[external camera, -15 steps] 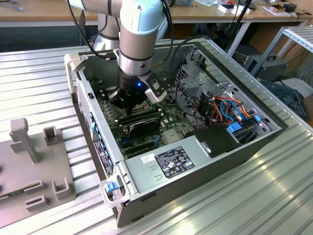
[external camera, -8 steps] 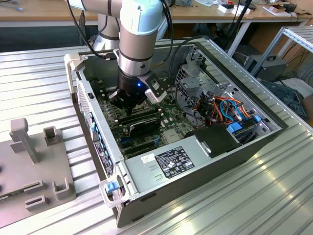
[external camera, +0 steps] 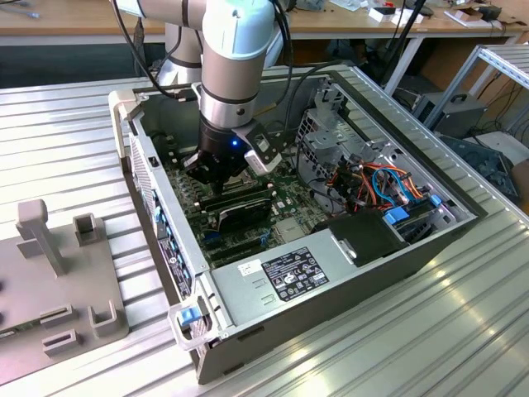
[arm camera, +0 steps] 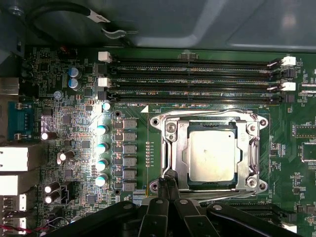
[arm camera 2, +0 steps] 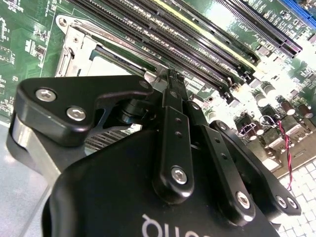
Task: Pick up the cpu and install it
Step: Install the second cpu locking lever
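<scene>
One chip matters here: the cpu (arm camera: pixel 211 155) sits flat and square inside the shiny metal socket frame (arm camera: pixel 170 148) on the green motherboard (arm camera: pixel 74 148), and everything else reads off that frame. In the first wrist view, left of the frame stands a column of teal-topped capacitors (arm camera: pixel 101 147); above the frame run the long black memory slots (arm camera: pixel 192 81); and at the frame's lower left corner, the gripper (arm camera: pixel 169 185) comes in with its two black fingertips pressed together into a point. So the chip lies just beyond and to one side of the tips, near but apart. The fingers look closed and carry nothing. The chip is square, so no long axis to line up with. In the exterior view the arm (external camera: pixel 235 58) drops straight down into the open computer case (external camera: pixel 165 248), wrist vertical, gripper (external camera: pixel 216 175) low over the board, just behind the black expansion card (external camera: pixel 240 207).
</scene>
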Robot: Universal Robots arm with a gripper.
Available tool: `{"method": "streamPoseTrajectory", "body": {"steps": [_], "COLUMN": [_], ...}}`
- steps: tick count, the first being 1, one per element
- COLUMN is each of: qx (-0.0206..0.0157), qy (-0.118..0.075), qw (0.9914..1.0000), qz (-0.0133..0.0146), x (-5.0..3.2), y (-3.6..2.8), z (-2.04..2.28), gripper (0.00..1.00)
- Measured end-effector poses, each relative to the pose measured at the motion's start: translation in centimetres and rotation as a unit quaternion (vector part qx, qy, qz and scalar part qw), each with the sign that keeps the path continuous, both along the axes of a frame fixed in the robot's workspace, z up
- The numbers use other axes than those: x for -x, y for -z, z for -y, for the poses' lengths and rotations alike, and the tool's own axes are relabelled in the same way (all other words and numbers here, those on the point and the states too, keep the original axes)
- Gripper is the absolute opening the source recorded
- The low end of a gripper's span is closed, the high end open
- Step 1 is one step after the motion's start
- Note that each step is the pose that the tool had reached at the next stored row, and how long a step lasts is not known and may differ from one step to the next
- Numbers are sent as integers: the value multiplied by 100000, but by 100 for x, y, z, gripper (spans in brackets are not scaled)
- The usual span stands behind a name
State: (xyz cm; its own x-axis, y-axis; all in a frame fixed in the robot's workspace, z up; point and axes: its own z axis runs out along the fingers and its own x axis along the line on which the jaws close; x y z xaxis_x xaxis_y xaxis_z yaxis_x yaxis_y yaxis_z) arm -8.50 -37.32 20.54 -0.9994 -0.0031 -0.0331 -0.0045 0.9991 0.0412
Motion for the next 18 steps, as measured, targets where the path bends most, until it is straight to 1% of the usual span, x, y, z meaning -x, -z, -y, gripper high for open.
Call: {"method": "streamPoseTrajectory", "body": {"steps": [3, 5, 11, 18], "qx": [6, 5, 176, 441], "qy": [2, 0, 0, 0], "qw": [100000, 100000, 100000, 99999], "qz": [-4, 0, 0, -1], "x": [0, 0, 0, -3], "y": [-4, -20, -131, -280], "z": [0, 0, -1, -4], "gripper": [11, 11, 11, 11]}}
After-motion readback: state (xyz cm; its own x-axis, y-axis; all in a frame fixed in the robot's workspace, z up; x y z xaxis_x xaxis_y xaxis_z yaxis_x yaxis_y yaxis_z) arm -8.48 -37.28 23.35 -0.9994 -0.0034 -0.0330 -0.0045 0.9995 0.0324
